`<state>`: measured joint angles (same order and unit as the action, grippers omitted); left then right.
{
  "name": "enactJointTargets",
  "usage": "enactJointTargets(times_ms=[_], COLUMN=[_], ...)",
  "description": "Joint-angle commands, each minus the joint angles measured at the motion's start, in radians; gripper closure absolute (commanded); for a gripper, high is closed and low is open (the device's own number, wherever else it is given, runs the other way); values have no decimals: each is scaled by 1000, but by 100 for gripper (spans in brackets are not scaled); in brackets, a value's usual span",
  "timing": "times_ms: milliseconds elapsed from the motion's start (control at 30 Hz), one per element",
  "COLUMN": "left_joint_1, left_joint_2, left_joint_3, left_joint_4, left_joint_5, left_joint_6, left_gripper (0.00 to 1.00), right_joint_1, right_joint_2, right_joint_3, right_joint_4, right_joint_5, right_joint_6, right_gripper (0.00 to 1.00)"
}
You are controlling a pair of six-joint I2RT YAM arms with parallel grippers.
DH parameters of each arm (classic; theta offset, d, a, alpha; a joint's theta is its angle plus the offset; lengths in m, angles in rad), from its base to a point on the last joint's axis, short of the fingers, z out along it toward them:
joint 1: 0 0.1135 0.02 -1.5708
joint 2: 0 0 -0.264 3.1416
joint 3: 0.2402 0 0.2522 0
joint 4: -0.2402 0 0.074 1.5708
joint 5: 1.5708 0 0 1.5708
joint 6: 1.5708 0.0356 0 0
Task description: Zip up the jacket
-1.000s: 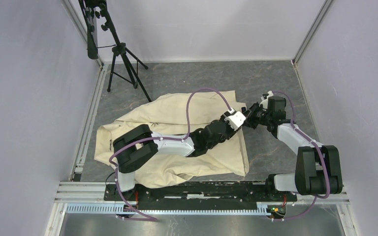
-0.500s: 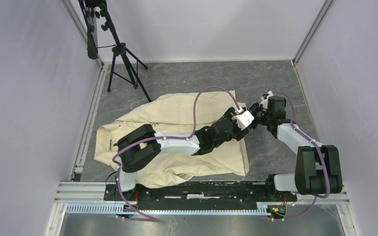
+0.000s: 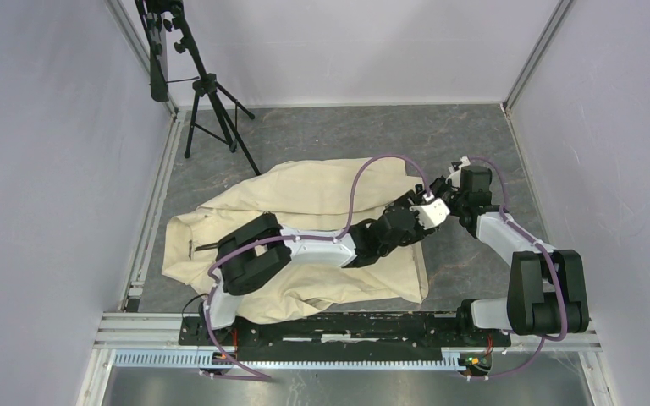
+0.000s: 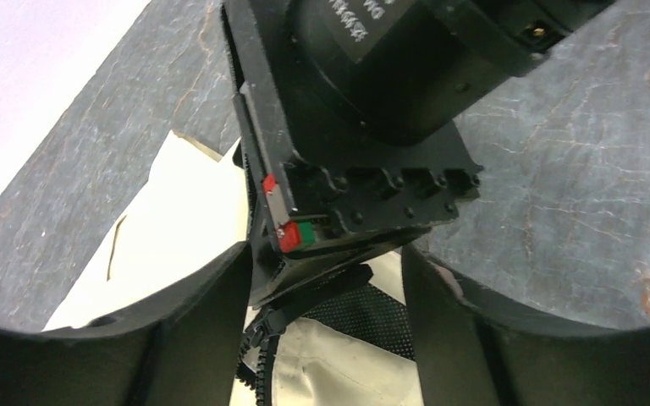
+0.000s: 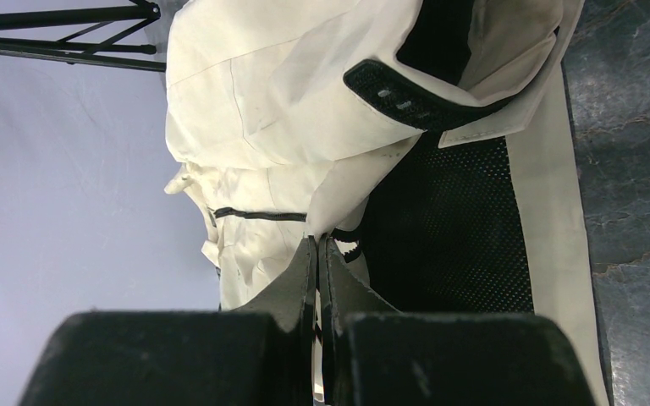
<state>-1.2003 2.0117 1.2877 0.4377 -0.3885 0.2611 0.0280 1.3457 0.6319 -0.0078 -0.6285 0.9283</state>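
While the right gripper [image 5: 316,254] pinches the jacket's [image 5: 271,76] edge, the left gripper [image 4: 326,279], fingers wide, should settle squarely over the zipper teeth [image 4: 262,372] before closing, I reckon.

"Where is there room to pass?"

"Over the bare stone-patterned tabletop [image 3: 372,131] beyond the jacket [image 3: 305,199], and right of its hem up to the walls [image 3: 609,127]."

"What stands in the way?"

"A tripod [image 3: 212,110] in the far left corner. The left arm [image 3: 322,249] lies across the jacket. The right gripper [image 5: 317,245] sits directly ahead of the left gripper [image 3: 438,203], between its spread fingers."
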Motion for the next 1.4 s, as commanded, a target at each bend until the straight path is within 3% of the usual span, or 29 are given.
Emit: enactJointTargets(times_ms=[0,167,400,867,1067,1367], left_joint_1=[-3,-2,3,69,96,189], left_joint_2=[13,-16,-117,-179,-206,-218], left_joint_3=[62,41,-72,-166,-230,-341], left_joint_4=[-13,10,97,97,120,251], left_joint_5=[-84,-86,17,128,162,292], left_joint_6=[67,17,-128,-362,-476,-678], left_gripper=[34,65,85,98,98,98], right_joint_1=[-3,-2,-9,-21,-21,-56], right_joint_2=[-7,-8,-4,19,16,42], right_joint_3=[18,14,-39,-87,-87,-132], right_joint_4=[36,58,193,265,275,452], right_joint_5=[-8,-16,-50,-89,-99,-169], right_joint_6=[5,-14,-38,-69,-102,-138], right_gripper=[100,100,100,100,100,100])
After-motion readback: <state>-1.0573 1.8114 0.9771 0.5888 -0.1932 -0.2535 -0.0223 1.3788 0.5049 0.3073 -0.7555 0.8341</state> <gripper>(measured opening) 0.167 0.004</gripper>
